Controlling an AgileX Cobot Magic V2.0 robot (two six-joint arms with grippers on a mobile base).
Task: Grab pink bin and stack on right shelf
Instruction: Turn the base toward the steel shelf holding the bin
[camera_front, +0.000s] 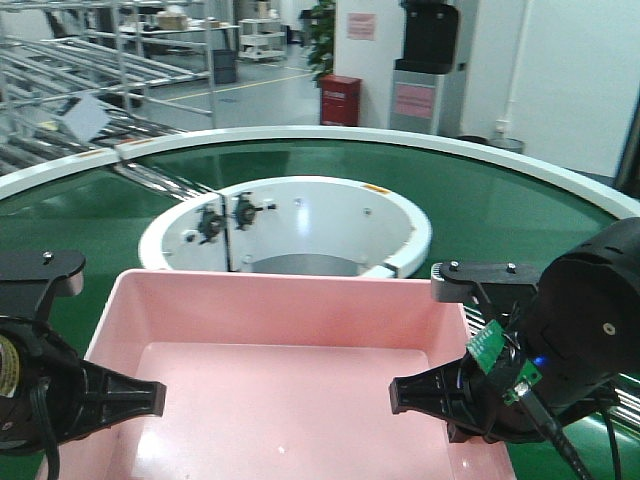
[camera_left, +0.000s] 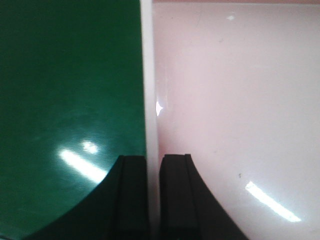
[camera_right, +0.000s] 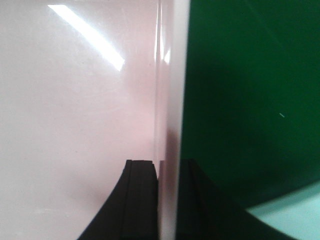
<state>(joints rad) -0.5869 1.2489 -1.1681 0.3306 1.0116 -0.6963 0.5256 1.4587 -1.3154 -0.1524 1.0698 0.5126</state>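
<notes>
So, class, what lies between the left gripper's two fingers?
The side wall of the pink bin. The left wrist view shows its pale rim running into the narrow gap between the black fingers of the left gripper, green belt outside.

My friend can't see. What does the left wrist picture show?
The left pincer clamps the thin wall of the pink bin, one black finger on each side. Shiny green belt is left of the wall, the bin's pale inside right.

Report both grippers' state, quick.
Left gripper: closed on the left wall of the bin.
Right gripper: closed on the right wall of the bin.
</notes>
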